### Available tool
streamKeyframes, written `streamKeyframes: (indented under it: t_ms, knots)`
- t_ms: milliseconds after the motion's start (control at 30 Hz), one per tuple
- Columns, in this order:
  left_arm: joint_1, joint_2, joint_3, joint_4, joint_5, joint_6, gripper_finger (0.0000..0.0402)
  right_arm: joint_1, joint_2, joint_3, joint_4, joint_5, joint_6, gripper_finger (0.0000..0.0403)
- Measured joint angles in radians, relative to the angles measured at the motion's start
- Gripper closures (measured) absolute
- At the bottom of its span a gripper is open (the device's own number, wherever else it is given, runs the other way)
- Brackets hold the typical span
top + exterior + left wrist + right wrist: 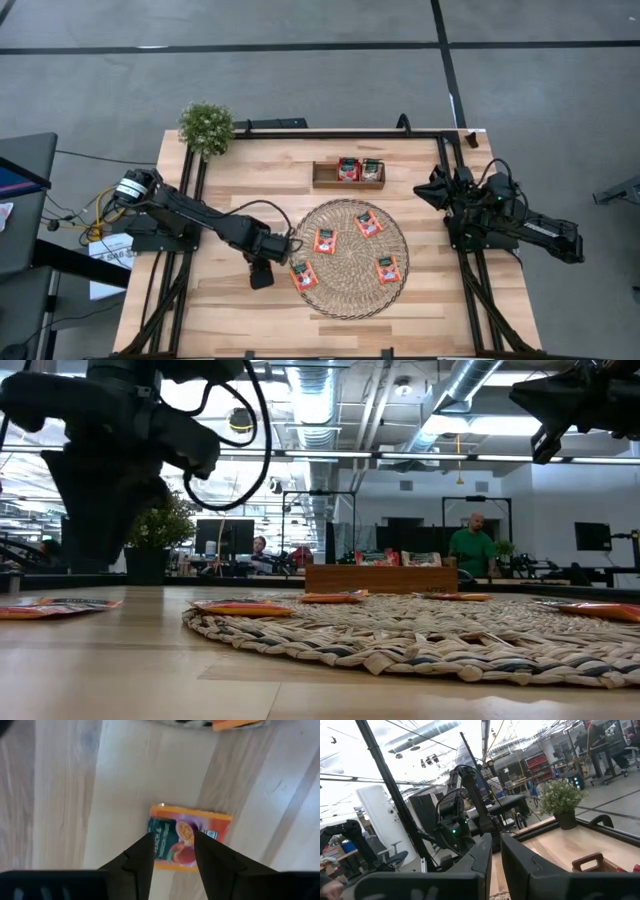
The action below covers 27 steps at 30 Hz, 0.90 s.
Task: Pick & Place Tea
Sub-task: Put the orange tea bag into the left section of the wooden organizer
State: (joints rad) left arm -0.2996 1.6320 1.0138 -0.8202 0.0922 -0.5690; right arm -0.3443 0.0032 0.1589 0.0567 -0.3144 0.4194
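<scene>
A red-orange tea sachet (200,827) with a dark green label lies flat on the bare wood. My left gripper (173,836) hangs open over it, pointing down, one finger over each side of the label. From above, the left gripper (262,276) hides that sachet, just left of the round woven mat (350,295). The low view shows the sachet (55,606) under the gripper (95,510). Several sachets lie on the mat, one (303,275) at its left edge. Two more (359,169) stand in the wooden tray (320,183). My right gripper (435,188) waits raised at the table's right, shut.
A small potted plant (207,127) stands at the far left corner. The black frame rails (195,180) run along the left, right and far edges. Bare wood lies near the mat's left and along the near edge. People sit in the room beyond the table.
</scene>
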Motion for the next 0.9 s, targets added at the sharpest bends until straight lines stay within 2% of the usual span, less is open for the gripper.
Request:
streamKeyframes:
  t_ms: [267, 533, 633, 800, 900]
  knots:
    - [-0.001, 0.005, -0.080, 0.034, 0.020, 0.007, 0.0271, 0.000, 0.000, 0.000, 0.003, 0.001, 0.000, 0.0369]
    - [0.015, -0.002, -0.186, 0.203, 0.077, -0.013, 0.0276, 0.000, 0.000, 0.000, 0.003, 0.002, 0.000, 0.0369]
    - [0.021, -0.002, -0.193, 0.203, 0.086, -0.022, 0.0303, 0.000, 0.000, 0.000, 0.003, 0.007, 0.007, 0.0369]
    - [0.023, 0.000, -0.196, 0.211, 0.076, -0.001, 0.0384, 0.000, 0.000, 0.000, 0.004, 0.032, 0.007, 0.0369]
    - [0.029, 0.001, -0.196, 0.211, 0.080, -0.001, 0.0396, 0.000, 0.000, 0.000, 0.003, 0.032, 0.007, 0.0369]
